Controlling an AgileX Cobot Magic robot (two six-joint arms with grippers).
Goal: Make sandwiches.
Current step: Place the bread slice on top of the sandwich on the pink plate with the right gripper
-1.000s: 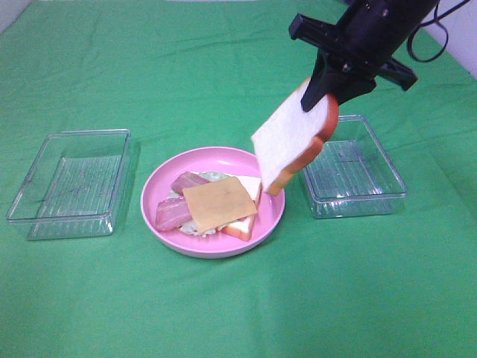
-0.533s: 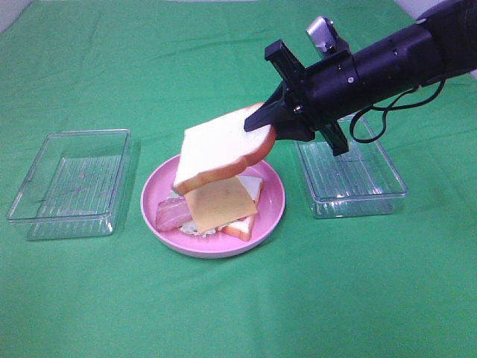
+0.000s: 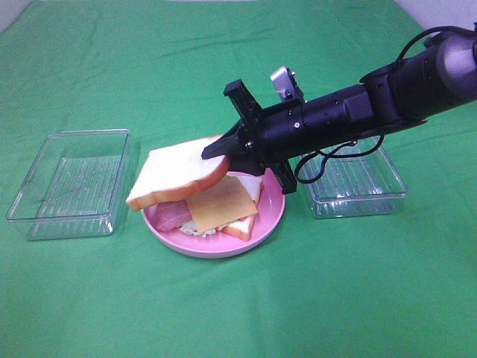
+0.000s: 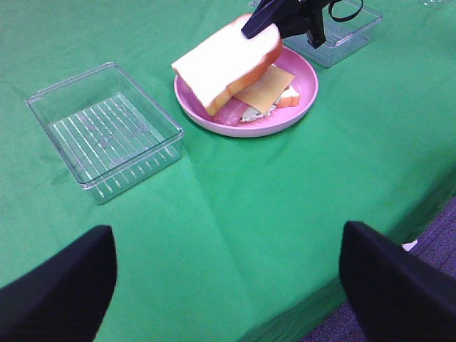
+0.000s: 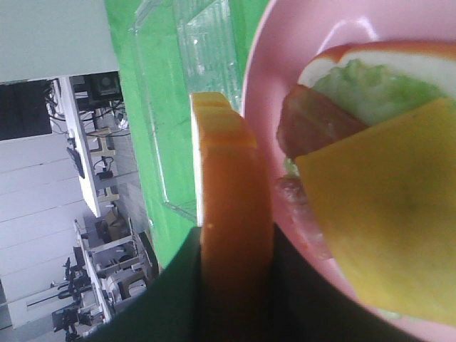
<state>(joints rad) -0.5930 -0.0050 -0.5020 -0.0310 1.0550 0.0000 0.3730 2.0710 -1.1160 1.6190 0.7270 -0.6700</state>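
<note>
While clamped on top bread slice | right gripper over pink plate | left gripper wide open, empty

My plate sits in the middle of the table, with one tray off to its left and another tray just to its right. On the plate there's a bread slice at the bottom, then lettuce, bacon and cheese on top. My right gripper reaches in from the right, over the right tray, holding the top bread slice tilted above the left half of the stack.
</note>
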